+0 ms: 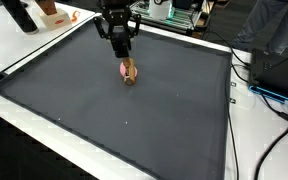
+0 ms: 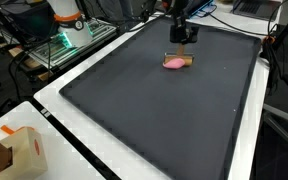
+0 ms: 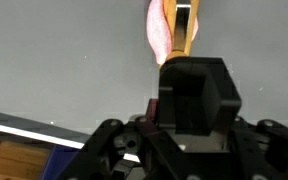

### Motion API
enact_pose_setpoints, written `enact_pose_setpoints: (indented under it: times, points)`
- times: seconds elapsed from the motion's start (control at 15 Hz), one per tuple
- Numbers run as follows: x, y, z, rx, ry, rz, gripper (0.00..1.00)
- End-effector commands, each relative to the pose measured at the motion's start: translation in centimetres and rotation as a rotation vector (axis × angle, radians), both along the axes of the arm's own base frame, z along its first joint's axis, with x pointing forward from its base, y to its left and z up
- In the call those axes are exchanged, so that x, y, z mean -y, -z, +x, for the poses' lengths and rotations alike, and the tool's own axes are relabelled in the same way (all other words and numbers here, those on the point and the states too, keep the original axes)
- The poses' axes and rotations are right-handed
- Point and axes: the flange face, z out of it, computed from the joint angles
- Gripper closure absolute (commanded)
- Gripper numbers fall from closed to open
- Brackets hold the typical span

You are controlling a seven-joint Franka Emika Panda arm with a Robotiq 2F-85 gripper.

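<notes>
The gripper [image 1: 122, 54] hangs just over the pink thing [image 2: 173, 63], holding the wooden piece [image 2: 187, 62] by its handle. It should go down slowly, right in the middle.

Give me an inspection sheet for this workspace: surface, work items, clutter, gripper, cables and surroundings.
Surface: dark grey mat lying flat on a white table.
Job's things: pink object on the mat and tan wooden piece held upright in the gripper, seemingly touching.
Clutter: nothing seen on the mat.
Grippers: gripper is closed on the handle of the wooden piece.
Cables: black cables on the table beside the mat.
Surroundings: cardboard box at a table corner; green-lit equipment beyond.
</notes>
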Motion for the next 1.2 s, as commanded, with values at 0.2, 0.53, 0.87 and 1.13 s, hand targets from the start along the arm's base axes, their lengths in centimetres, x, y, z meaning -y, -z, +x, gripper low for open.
enact_pose_setpoints:
  times: [0.2,0.53,0.87,1.13]
  points:
    - [-3.2,-0.1,2.5,0.083,-0.031,0.021,0.76]
    - [-3.6,-0.5,3.7,0.082,-0.024,0.045,0.76]
    - [-3.7,-1.6,4.7,0.025,0.007,0.107,0.76]
    - [-2.0,-1.9,5.2,-0.051,0.109,0.096,0.76]
